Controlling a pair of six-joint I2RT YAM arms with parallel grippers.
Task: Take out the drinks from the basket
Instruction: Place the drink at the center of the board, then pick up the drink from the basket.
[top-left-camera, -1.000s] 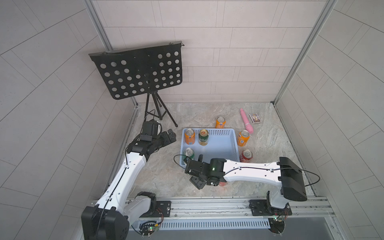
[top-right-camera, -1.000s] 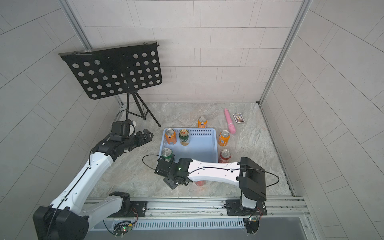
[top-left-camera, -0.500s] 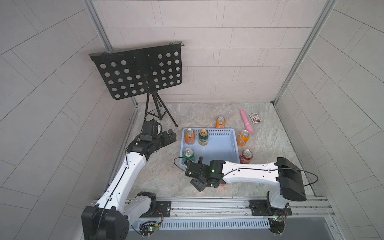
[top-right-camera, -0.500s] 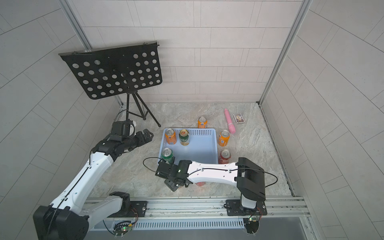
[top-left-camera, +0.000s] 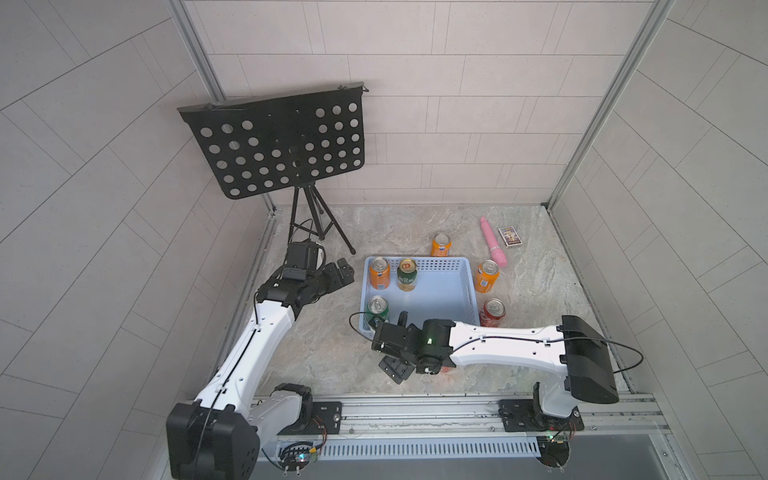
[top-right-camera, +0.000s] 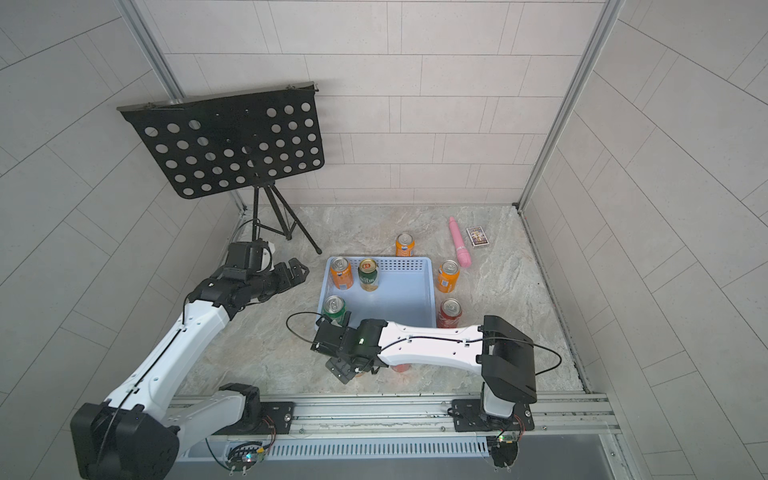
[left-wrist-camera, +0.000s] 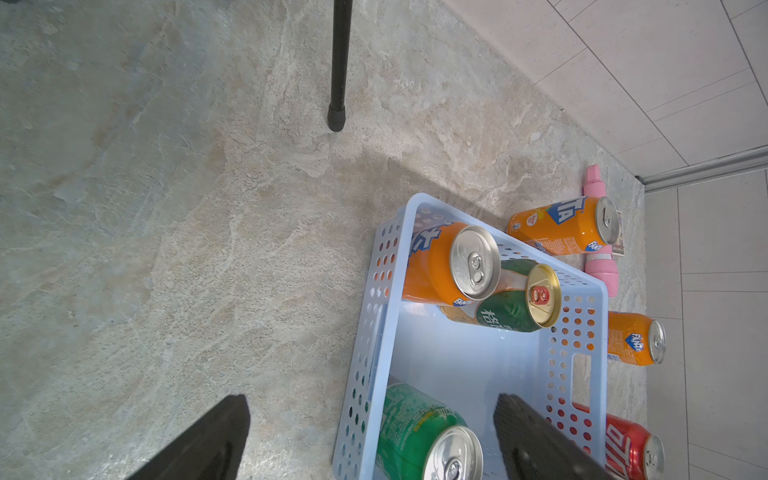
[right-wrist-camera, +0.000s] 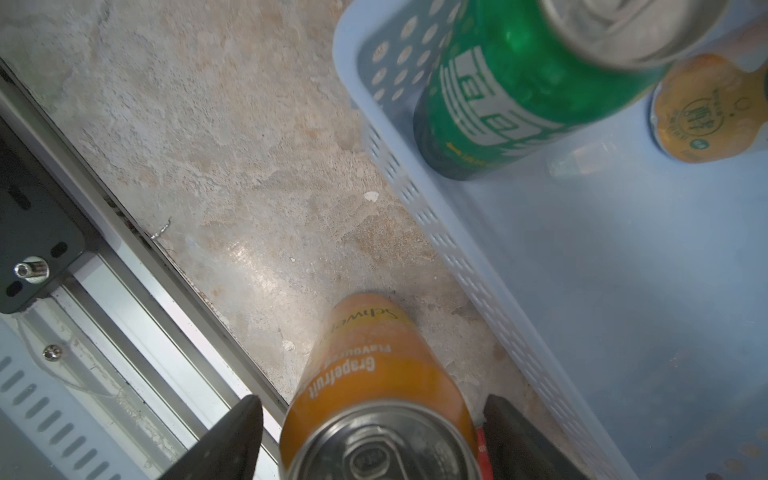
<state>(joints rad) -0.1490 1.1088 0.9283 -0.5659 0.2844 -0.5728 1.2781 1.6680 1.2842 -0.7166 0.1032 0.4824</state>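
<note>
The right gripper (right-wrist-camera: 370, 399) stands spread around the upright yellow-orange can (right-wrist-camera: 374, 365), seemingly not touching; the left gripper (left-wrist-camera: 370, 398) hangs spread near the basket (left-wrist-camera: 376, 316).

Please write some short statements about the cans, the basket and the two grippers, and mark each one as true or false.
1. Three cans stand in the basket: the orange can, the dark green can and the bright green can. True.
2. The pink tube lies in the basket. False: it lies on the table, outside the basket.
3. The left gripper holds a can. False: it is open and empty, beside the basket.
4. The yellow-orange can stands on the table between the open fingers of the right gripper. True.
</note>
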